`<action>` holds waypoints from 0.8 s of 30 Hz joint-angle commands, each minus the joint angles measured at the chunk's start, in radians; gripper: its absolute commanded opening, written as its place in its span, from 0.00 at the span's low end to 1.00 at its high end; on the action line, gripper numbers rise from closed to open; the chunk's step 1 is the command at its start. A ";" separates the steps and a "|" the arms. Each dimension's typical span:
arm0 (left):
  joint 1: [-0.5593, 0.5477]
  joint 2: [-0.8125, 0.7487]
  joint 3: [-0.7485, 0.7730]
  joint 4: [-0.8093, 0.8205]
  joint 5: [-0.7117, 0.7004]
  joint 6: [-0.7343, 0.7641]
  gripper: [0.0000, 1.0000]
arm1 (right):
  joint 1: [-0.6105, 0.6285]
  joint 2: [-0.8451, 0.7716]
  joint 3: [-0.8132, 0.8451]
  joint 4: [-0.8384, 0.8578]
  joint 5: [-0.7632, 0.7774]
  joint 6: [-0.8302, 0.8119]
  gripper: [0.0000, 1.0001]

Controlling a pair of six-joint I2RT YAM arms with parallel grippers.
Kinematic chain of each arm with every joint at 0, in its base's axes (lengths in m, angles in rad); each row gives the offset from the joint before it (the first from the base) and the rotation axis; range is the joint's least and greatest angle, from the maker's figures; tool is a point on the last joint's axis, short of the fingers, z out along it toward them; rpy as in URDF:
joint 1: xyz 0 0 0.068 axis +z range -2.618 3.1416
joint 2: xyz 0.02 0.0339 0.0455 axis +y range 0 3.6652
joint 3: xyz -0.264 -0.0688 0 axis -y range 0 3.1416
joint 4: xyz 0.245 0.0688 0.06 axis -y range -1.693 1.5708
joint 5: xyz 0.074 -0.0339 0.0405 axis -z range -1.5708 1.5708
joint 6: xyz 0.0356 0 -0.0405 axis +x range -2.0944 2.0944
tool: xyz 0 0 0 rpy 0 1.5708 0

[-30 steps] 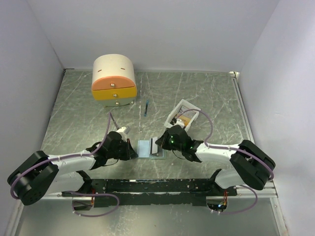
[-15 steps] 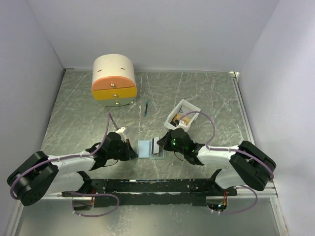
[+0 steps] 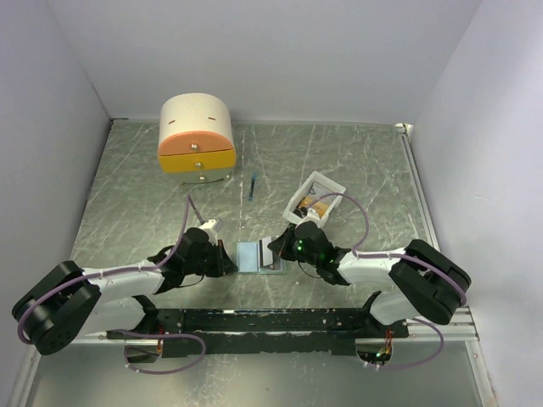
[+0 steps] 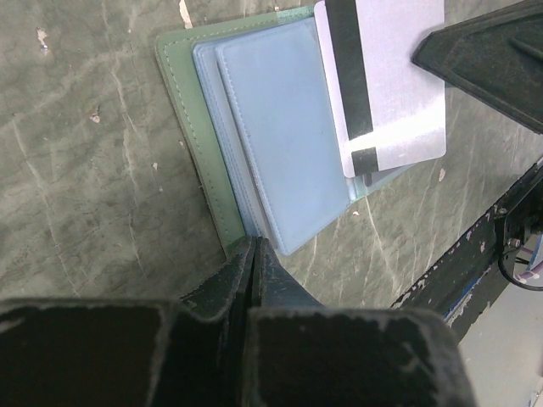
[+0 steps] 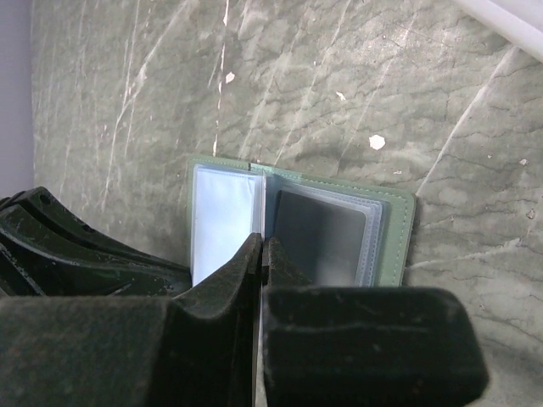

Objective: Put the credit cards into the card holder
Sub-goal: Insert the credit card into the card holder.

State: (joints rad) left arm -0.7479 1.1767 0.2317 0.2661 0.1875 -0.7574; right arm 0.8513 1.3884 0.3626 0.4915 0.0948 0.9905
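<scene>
Right elbow (image 3: 428, 284) swung inward; right pincer (image 5: 260, 248) grips one card (image 4: 399, 93) over one holder (image 4: 280, 136); left pincer (image 4: 255, 248) closed.

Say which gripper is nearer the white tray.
Right. The right gripper is at the card holder on the side facing the white tray; the left gripper, on the opposite side.

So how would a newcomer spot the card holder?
On the table, look near the front edge, between the left gripper and the right gripper. The card holder lies open: a green cover with pale blue sleeves, unlike the white tray or the rounded drawer box behind.
</scene>
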 commanded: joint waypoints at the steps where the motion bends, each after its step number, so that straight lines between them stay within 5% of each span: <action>1: 0.001 0.008 0.003 -0.002 0.022 0.011 0.08 | 0.006 0.028 -0.014 0.034 -0.015 0.017 0.00; 24: 0.000 -0.012 0.014 -0.025 0.015 0.020 0.09 | 0.006 0.043 -0.067 0.083 -0.009 0.072 0.00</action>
State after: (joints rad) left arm -0.7479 1.1744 0.2348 0.2573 0.1879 -0.7559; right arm 0.8513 1.4269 0.3099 0.5964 0.0780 1.0737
